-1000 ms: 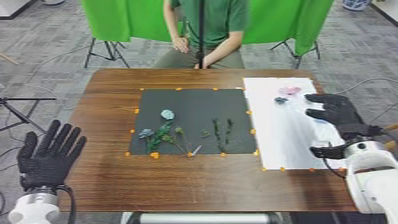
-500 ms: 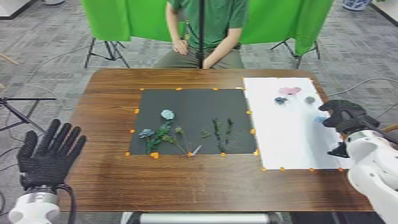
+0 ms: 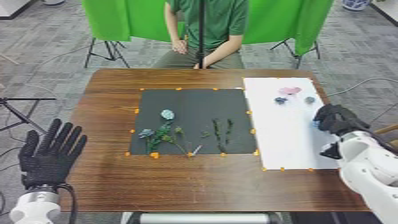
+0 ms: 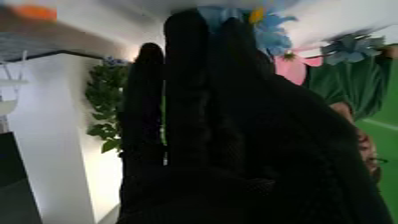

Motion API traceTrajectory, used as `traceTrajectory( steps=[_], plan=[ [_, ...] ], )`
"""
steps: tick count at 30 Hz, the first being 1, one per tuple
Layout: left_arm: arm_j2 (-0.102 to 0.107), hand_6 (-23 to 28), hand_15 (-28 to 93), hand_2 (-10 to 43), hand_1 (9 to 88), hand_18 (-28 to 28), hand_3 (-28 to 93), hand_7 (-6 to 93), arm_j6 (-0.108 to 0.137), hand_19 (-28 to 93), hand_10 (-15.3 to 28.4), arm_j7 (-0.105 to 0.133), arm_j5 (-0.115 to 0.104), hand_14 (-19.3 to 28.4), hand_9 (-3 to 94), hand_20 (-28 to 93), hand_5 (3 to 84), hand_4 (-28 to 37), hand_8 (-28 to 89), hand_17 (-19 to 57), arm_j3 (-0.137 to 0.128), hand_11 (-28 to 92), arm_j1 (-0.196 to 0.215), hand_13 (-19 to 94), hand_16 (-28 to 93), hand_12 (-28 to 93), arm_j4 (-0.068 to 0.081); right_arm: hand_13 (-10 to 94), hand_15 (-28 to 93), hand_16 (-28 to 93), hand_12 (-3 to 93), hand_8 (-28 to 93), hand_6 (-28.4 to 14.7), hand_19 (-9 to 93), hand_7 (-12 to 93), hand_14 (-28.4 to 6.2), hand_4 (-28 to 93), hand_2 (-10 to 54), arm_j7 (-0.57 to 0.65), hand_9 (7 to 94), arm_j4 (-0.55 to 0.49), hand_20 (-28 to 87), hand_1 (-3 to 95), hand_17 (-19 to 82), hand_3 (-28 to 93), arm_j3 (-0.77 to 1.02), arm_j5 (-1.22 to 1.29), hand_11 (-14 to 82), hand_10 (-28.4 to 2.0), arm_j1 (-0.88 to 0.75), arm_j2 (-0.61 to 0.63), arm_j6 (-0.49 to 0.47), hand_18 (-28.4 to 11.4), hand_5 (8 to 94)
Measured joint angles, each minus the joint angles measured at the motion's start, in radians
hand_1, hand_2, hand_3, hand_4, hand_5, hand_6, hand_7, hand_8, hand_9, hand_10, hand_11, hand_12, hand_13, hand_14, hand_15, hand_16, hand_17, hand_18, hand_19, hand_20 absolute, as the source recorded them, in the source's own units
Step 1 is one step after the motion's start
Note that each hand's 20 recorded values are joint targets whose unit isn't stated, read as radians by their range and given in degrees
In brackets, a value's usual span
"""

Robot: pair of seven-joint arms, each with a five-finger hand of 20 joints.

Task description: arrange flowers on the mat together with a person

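Fingers of the right hand (image 3: pixel 338 120) are about half closed at the white mat's (image 3: pixel 284 145) three o'clock, beside a blue flower (image 4: pixel 274 32), hold on it unclear; pink flower (image 3: pixel 290 91) at that mat's twelve; left hand (image 3: pixel 46 162), fingers spread, at the black mat's (image 3: pixel 191 105) eight

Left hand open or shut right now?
Open: in the head view, the left hand has its fingers straight and spread apart, with nothing in them.

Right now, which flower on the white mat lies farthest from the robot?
The pink flower, nearest the far edge of the white mat; the dark blue flower and the grey flower lie closer.
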Motion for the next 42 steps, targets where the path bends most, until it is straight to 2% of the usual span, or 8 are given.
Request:
traceTrajectory(
  steps=[7,14,19,24,32,38,42],
  plan=[
    [-0.001,5.7,25,14.4,25.6,11.3,68,6.9,0.0,25,12.4,-0.002,0.0,12.9,38.0,11,42.0,-28.3,-9,-2.6,0.002,14,0.0,29,-8,5,0.0,68,27,45,43.0,-1,2.2,74,46,-2.4,-28,-9.3,-0.029,74.5,-0.028,20,70.0,29,62,-0.011,0.028,12.0,-7.5,-0.031,-0.002,0.108,-8.7,62.1],
    [-0.001,5.7,25,14.5,25.6,11.2,68,7.0,0.0,25,12.4,-0.003,0.0,12.9,38.1,11,42.1,-28.3,-9,-2.6,0.003,14,0.002,29,-8,5,0.0,68,28,44,43.2,-1,2.2,74,46,-2.4,-27,-9.2,-0.117,74.9,-0.16,20,69.2,30,63,-0.072,0.087,11.8,-7.8,-0.024,0.007,0.206,-8.7,62.4],
    [-0.001,5.7,26,14.5,25.7,11.3,67,7.0,0.001,25,12.4,-0.005,0.0,12.9,38.0,11,42.2,-28.3,-9,-2.6,0.008,14,0.002,29,-8,5,0.0,68,28,44,43.0,-1,2.2,73,46,-2.3,-27,-9.3,-0.24,74.6,-0.189,21,68.8,30,63,-0.254,0.131,11.5,-7.8,0.125,-0.024,0.201,-8.5,62.2],
    [0.0,5.7,25,14.6,25.7,11.3,67,7.0,0.001,25,12.4,-0.014,0.0,12.9,38.1,11,42.2,-28.3,-9,-2.6,0.024,14,-0.01,29,-8,5,0.005,68,28,44,42.7,-2,2.2,72,46,-2.4,-28,-9.4,-0.295,74.5,-0.162,22,68.5,30,63,-0.426,0.133,11.3,-8.0,0.29,-0.13,0.151,-8.6,62.1],
    [0.007,5.8,25,14.5,25.7,11.3,67,7.0,0.001,25,12.5,-0.024,0.001,12.9,38.0,11,42.3,-28.3,-9,-2.6,0.044,14,-0.036,29,-8,5,0.017,67,27,43,42.0,-2,1.9,67,45,-2.4,-28,-9.5,-0.296,73.7,-0.098,26,67.9,31,63,-0.693,0.106,11.0,-7.8,0.486,-0.281,0.129,-9.2,61.4],
    [0.013,5.8,26,14.6,25.7,11.3,67,6.9,0.001,25,12.4,-0.032,0.001,12.9,38.0,11,42.3,-28.3,-9,-2.6,0.059,14,-0.058,29,-8,5,0.027,67,27,43,41.7,-2,1.8,66,45,-2.3,-28,-9.5,-0.159,73.4,-0.048,27,67.9,31,63,-0.913,-0.026,10.9,-7.9,0.612,-0.342,0.162,-9.2,61.2],
    [0.02,5.9,26,14.6,25.7,11.3,67,6.8,0.001,25,12.4,-0.035,0.001,12.9,38.1,11,42.3,-28.3,-9,-2.6,0.059,14,-0.062,29,-8,5,0.028,66,27,43,41.4,-2,1.7,65,45,-2.2,-28,-9.5,-0.125,72.7,-0.008,27,67.8,31,63,-0.963,-0.029,10.7,-7.9,0.64,-0.371,0.179,-9.3,60.5]
  ],
)
